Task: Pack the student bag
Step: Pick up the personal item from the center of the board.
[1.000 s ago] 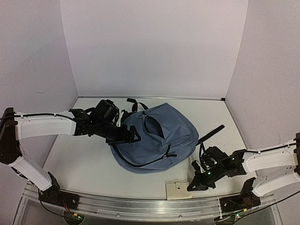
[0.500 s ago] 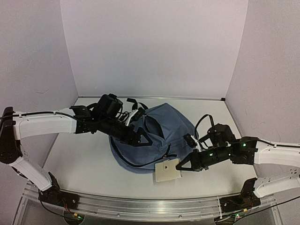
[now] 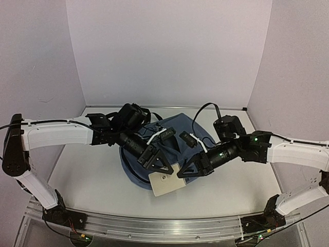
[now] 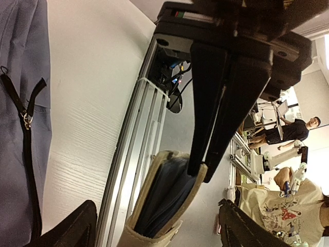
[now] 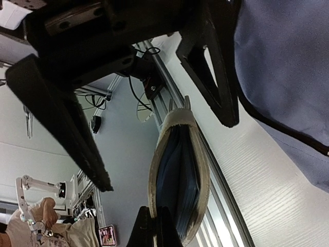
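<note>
Pinching 1 edge of a flat cream pouch [image 3: 165, 184], the right gripper [image 5: 153, 215] has its jaws clamped tight on it and holds it above the table [image 3: 87, 175]. The pouch has soft, stitched cream rims with dark blue between them. Reaching in from 9 o'clock, the left gripper [image 3: 157, 162] has its 2 black triangular fingers spread wide, 1 on either side of the pouch's end, and neither visibly touches it. Just behind both grippers, toward 12 o'clock, the student bag [image 3: 133, 172] lies slumped at the table's centre. It is 1 slate-blue fabric bag with a black zipper [image 4: 25, 121]. The table is white with a faint wood grain and has an aluminium rail [image 3: 154, 226] along its 6 o'clock edge. 3 plain pale walls [image 3: 169, 51] enclose the rest.
</note>
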Tool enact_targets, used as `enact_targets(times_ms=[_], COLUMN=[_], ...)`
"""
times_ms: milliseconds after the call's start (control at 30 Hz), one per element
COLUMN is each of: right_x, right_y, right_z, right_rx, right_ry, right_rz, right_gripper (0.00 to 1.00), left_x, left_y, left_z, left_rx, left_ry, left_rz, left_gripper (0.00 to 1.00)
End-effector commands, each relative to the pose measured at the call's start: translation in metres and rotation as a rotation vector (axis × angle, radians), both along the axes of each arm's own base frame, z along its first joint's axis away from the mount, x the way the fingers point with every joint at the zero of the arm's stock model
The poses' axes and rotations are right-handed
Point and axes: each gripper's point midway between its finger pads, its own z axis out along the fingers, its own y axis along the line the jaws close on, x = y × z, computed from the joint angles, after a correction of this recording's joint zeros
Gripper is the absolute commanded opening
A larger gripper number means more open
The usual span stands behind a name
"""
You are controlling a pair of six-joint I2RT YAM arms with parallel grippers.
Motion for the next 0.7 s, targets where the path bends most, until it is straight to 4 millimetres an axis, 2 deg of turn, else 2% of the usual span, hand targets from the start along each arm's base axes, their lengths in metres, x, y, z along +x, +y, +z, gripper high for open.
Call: enact_targets(times_ms=[0,167,333,467,500,600,667], right_x=[-0.009,-0.007,-0.002,0.012,0.017,0.032,0.045], right_y=[0.009,0.01,0.009,0.01,0.01,0.009,0.009], right_z=[0.028,0.031,0.023,0.019,0.019,0.022,0.028], right_rx=[0.086,0.089,0.052,0.015,0.005,-0.02,-0.035], right_ry=[-0.057,-0.069,-0.081,-0.121,-0.138,-0.196,-0.246], right_rz=[0.108,0.107,0.077,0.017,-0.006,-0.076,-0.125], right_gripper=[0.0,0.0,0.0,0.01,0.04,0.4,0.53], left_x=[-0.015,-0.016,-0.015,-0.015,-0.014,-0.003,0.014], left_y=[0.011,0.012,0.012,0.012,0.013,0.015,0.02], left_z=[0.009,0.008,0.002,0.001,0.001,-0.001,-0.002], left_rx=[-0.018,-0.014,0.007,0.012,0.017,0.029,0.042], left_ry=[0.016,0.016,0.03,0.039,0.035,0.001,-0.019], left_rz=[-0.064,-0.063,-0.057,-0.051,-0.04,0.027,0.106], left_gripper=[0.74,0.55,0.28,0.06,0.04,0.0,0.0])
